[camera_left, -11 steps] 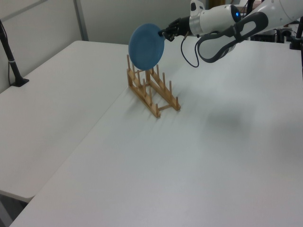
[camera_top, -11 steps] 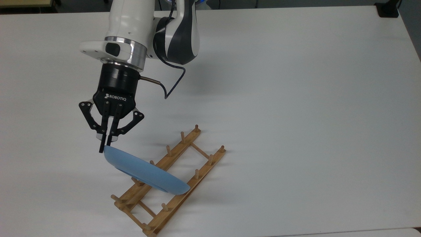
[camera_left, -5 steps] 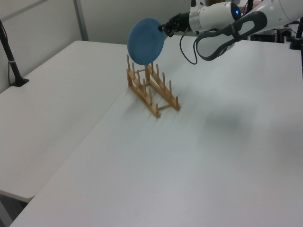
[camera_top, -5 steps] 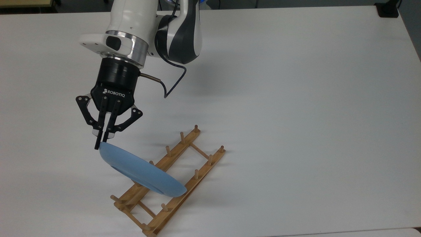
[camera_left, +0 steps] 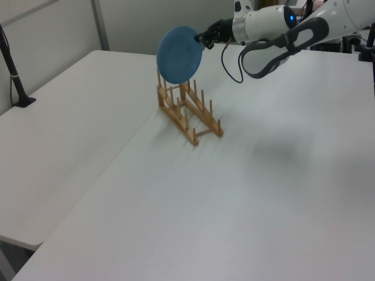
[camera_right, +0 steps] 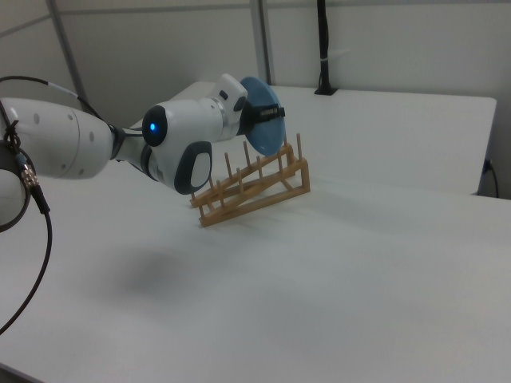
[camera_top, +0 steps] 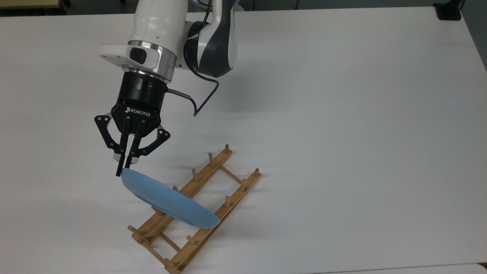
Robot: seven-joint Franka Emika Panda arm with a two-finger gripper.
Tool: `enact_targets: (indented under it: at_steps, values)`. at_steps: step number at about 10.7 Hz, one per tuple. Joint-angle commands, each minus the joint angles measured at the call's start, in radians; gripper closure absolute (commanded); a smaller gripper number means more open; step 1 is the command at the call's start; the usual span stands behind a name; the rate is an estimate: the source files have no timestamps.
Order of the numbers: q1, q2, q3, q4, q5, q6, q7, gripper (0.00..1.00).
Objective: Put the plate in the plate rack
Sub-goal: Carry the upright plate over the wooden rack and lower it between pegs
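plate hides rack pegs, arm cropped

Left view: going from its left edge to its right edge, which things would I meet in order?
Black post at the table's edge → blue plate → robot arm. The wooden rack stands under the plate and overlaps it sideways, so I leave it out of the order.

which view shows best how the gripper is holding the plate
The top view: the gripper has both fingers pinched on the rim of the plate, clear against the white table. In the left view the gripper meets the plate at its right edge, small and dark. In the right view the arm covers most of the grip.
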Motion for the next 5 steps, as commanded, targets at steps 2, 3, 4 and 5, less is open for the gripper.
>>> enact_targets:
  at_steps: [2,3,4,5]
  values:
    - [0.026,0.037,-0.028,0.005,0.027,0.021,-0.010,1.00]
    - [0.026,0.039,-0.028,0.005,0.027,0.021,-0.010,1.00]
    - [0.026,0.039,-0.026,0.006,0.027,0.021,-0.010,1.00]
    - [0.026,0.039,-0.026,0.005,0.025,0.021,-0.013,1.00]
